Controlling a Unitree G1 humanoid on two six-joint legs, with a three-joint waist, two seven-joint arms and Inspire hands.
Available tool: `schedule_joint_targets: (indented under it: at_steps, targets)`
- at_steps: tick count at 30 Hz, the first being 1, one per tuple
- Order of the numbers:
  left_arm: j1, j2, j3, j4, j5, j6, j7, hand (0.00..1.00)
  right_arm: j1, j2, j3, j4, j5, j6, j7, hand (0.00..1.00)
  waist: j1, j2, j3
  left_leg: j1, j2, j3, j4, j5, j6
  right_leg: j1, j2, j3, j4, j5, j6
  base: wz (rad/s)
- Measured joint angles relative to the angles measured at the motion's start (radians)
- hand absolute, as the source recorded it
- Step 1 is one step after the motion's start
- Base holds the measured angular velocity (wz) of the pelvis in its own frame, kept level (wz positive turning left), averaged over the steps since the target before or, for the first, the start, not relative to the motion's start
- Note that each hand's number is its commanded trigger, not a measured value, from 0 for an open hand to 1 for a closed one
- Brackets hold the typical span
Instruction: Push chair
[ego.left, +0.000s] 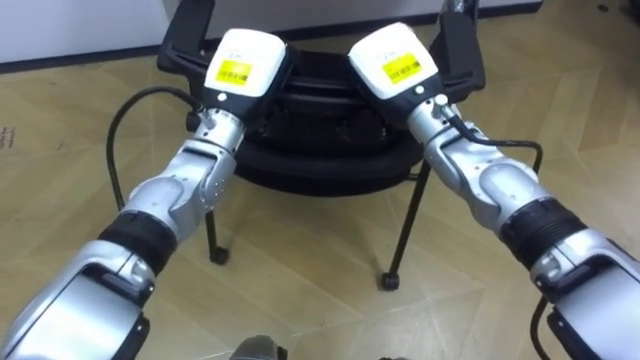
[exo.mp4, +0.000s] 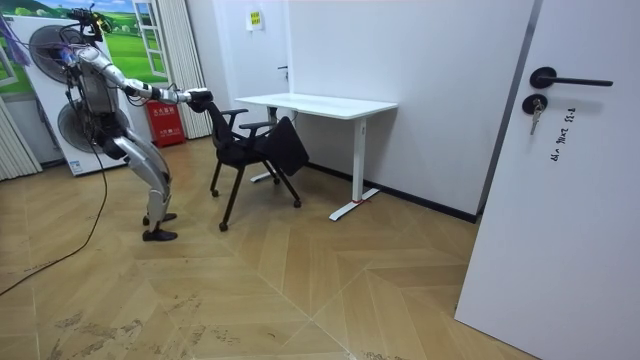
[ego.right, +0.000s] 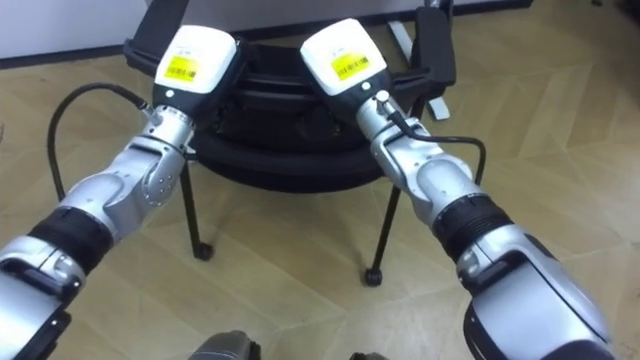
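A black chair (ego.left: 320, 150) with armrests and thin metal legs stands in front of me, its back towards me. My left hand (ego.left: 245, 62) and right hand (ego.left: 395, 60) both rest on the top of the backrest, side by side, and their fingers are hidden beyond its edge. In the room view I stand leaning forward with both arms stretched out to the chair (exo.mp4: 255, 150), which faces a white desk (exo.mp4: 320, 104).
The white desk stands against the wall just beyond the chair. A red fire extinguisher (exo.mp4: 165, 122) and a tall white appliance with two round dark doors are behind me. A white door (exo.mp4: 560, 150) is at the room view's right, across open wooden floor (exo.mp4: 300, 280).
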Motion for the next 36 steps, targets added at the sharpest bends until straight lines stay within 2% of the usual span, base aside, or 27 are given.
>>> schedule_joint_targets:
  at_steps: [4,9,11,12,13,14,15,16,17,19,21,22,24,25,27,28,29,30,31,32,33,34,35,36]
  targets:
    - [0.0,-0.01,0.0,-0.008,-0.012,0.004,-0.005,1.0,0.0,-0.018,0.0,-0.012,-0.013,-0.001,-0.01,1.0,0.001,0.009,-0.0043,0.0,-0.013,0.024,-0.025,0.014,0.017,-0.027,0.0,0.048,-0.013,0.026,0.016,-0.11]
    - [0.0,-0.021,0.004,-0.017,-0.012,0.014,-0.022,1.0,-0.001,-0.021,-0.016,-0.016,-0.036,-0.001,-0.001,1.0,0.019,0.002,-0.0075,0.008,-0.019,0.078,-0.041,0.017,0.042,-0.056,0.005,0.107,-0.017,0.053,0.035,-0.24]
    - [0.0,-0.026,0.011,-0.02,-0.009,0.015,-0.031,1.0,-0.001,-0.02,-0.026,-0.014,-0.055,-0.001,0.002,1.0,0.027,-0.004,-0.0088,0.015,-0.026,0.11,-0.076,0.034,0.064,-0.067,0.002,0.133,-0.043,0.085,0.046,-0.29]
    - [0.0,-0.029,0.011,-0.02,-0.007,0.015,-0.035,1.0,0.0,-0.02,-0.026,-0.013,-0.056,-0.001,0.005,1.0,0.032,-0.006,-0.0087,0.022,-0.024,0.12,-0.093,0.041,0.07,-0.065,0.006,0.139,-0.06,0.099,0.051,-0.32]
    - [0.0,-0.031,0.01,-0.02,0.001,0.015,-0.046,1.0,0.002,-0.02,-0.026,-0.009,-0.055,0.0,0.013,1.0,0.044,-0.009,-0.0106,0.028,-0.004,0.145,-0.123,0.054,0.085,-0.052,0.017,0.146,-0.082,0.121,0.061,-0.17]
    - [0.001,-0.036,0.002,-0.02,0.003,0.015,-0.059,1.0,0.016,-0.019,-0.028,-0.006,-0.049,0.0,0.014,1.0,0.046,-0.018,-0.0112,0.041,0.011,0.171,-0.127,0.054,0.093,-0.036,0.003,0.144,0.017,0.104,0.072,0.0]
    - [0.001,-0.041,-0.006,-0.02,0.005,0.018,-0.068,1.0,0.03,-0.02,-0.033,-0.006,-0.042,-0.001,0.012,1.0,0.045,-0.029,-0.0122,0.052,0.012,0.187,-0.13,0.052,0.096,-0.017,-0.011,0.137,0.078,0.087,0.076,0.22]
    - [0.001,-0.039,-0.014,-0.02,0.011,0.015,-0.083,1.0,0.05,-0.022,-0.035,-0.007,-0.021,-0.005,0.006,1.0,0.048,-0.052,-0.0193,0.069,0.013,0.214,-0.129,0.049,0.102,0.023,-0.032,0.136,0.168,0.066,0.08,0.13]
    - [-0.001,-0.035,-0.018,-0.022,0.011,0.008,-0.088,1.0,0.055,-0.021,-0.035,-0.003,-0.013,-0.009,-0.004,1.0,0.053,-0.063,-0.0206,0.071,0.014,0.229,-0.112,0.043,0.105,0.065,-0.042,0.137,0.207,0.048,0.088,-0.04]
    - [-0.003,-0.025,-0.005,-0.022,0.01,-0.005,-0.093,1.0,0.051,-0.019,-0.035,0.0,-0.013,-0.008,-0.019,1.0,0.07,-0.062,-0.0176,0.056,0.022,0.239,-0.059,0.032,0.105,0.085,-0.052,0.131,0.193,0.011,0.099,-0.35]
    - [-0.003,-0.023,-0.002,-0.022,0.013,-0.013,-0.098,1.0,0.051,-0.019,-0.033,0.001,-0.015,-0.006,-0.024,1.0,0.085,-0.056,-0.0172,0.038,0.024,0.208,-0.021,0.032,0.105,0.088,-0.042,0.126,0.188,0.002,0.101,-0.24]
    - [-0.004,-0.022,0.002,-0.022,0.018,-0.017,-0.099,1.0,0.05,-0.015,-0.033,0.006,-0.014,-0.004,-0.029,1.0,0.09,-0.051,-0.0154,0.032,0.027,0.185,-0.016,0.032,0.105,0.094,-0.024,0.128,0.165,-0.002,0.102,-0.09]
    - [-0.007,-0.016,0.002,-0.027,0.019,-0.018,-0.104,1.0,0.05,-0.008,-0.032,0.011,-0.016,0.007,-0.044,1.0,0.095,-0.05,-0.0144,0.027,0.029,0.172,-0.028,0.032,0.103,0.095,-0.011,0.128,0.143,-0.005,0.104,-0.1]
    - [-0.013,-0.013,0.002,-0.028,0.019,-0.02,-0.104,1.0,0.043,-0.009,-0.022,0.015,-0.014,0.012,-0.06,1.0,0.097,-0.049,-0.014,0.026,0.028,0.17,-0.039,0.023,0.086,0.087,-0.006,0.138,0.147,-0.005,0.103,-0.09]
    - [-0.029,-0.012,0.002,-0.018,0.018,-0.023,-0.096,1.0,0.034,-0.006,-0.02,0.021,-0.012,0.025,-0.076,1.0,0.095,-0.044,-0.0026,0.019,0.026,0.155,-0.039,0.018,0.081,0.048,0.012,0.167,0.174,-0.004,0.102,-0.13]
    - [-0.039,-0.012,0.002,-0.002,0.014,-0.033,-0.085,1.0,0.021,0.0,-0.018,0.029,-0.014,0.028,-0.081,1.0,0.095,-0.035,0.0035,0.016,0.03,0.146,-0.04,0.017,0.078,0.02,0.04,0.2,0.146,-0.023,0.105,0.0]
    - [-0.05,-0.01,0.004,0.005,0.009,-0.037,-0.078,1.0,0.011,0.001,-0.017,0.026,-0.017,0.034,-0.083,1.0,0.089,-0.017,0.0146,0.006,0.033,0.125,-0.04,0.016,0.082,-0.021,0.062,0.219,0.093,-0.03,0.098,0.12]
    - [-0.054,-0.008,0.005,0.012,0.008,-0.04,-0.071,1.0,0.008,0.003,-0.017,0.025,-0.017,0.034,-0.085,1.0,0.08,-0.015,0.0154,-0.001,0.033,0.115,-0.04,0.02,0.078,-0.045,0.068,0.225,0.055,-0.026,0.098,0.4]
    - [-0.058,-0.001,0.005,0.019,0.008,-0.045,-0.06,1.0,0.002,0.009,-0.019,0.027,-0.015,0.033,-0.085,1.0,0.069,-0.021,0.0127,-0.016,0.033,0.1,-0.036,0.023,0.067,-0.09,0.069,0.227,-0.034,0.013,0.099,0.5]
    - [-0.058,0.009,0.005,0.021,0.009,-0.046,-0.057,1.0,0.0,0.02,-0.021,0.031,-0.013,0.031,-0.085,1.0,0.057,-0.025,0.0104,-0.026,0.04,0.082,-0.023,0.021,0.053,-0.111,0.074,0.222,-0.063,0.094,0.084,0.45]
    - [-0.058,0.019,0.004,0.018,0.009,-0.052,-0.058,1.0,0.0,0.024,-0.022,0.028,-0.011,0.028,-0.084,1.0,0.056,-0.03,0.0037,-0.035,0.042,0.074,-0.018,0.025,0.04,-0.113,0.083,0.219,-0.066,0.118,0.066,0.21]
    - [-0.06,0.033,0.007,0.012,0.008,-0.059,-0.058,1.0,-0.012,0.029,-0.022,0.028,-0.01,0.024,-0.078,1.0,0.063,-0.029,0.0003,-0.047,0.047,0.062,-0.011,0.025,0.019,-0.112,0.096,0.202,-0.072,0.12,0.048,0.09]
    - [-0.064,0.04,0.012,0.008,0.007,-0.058,-0.059,1.0,-0.024,0.037,-0.023,0.03,-0.01,0.027,-0.069,1.0,0.055,-0.029,0.0007,-0.056,0.056,0.047,-0.01,0.028,0.01,-0.111,0.107,0.187,-0.075,0.125,0.027,0.11]
    - [-0.067,0.04,0.013,0.009,0.007,-0.056,-0.06,1.0,-0.029,0.037,-0.023,0.029,-0.008,0.029,-0.061,1.0,0.052,-0.029,0.0008,-0.059,0.058,0.041,-0.012,0.03,0.007,-0.11,0.11,0.182,-0.076,0.123,0.024,0.19]
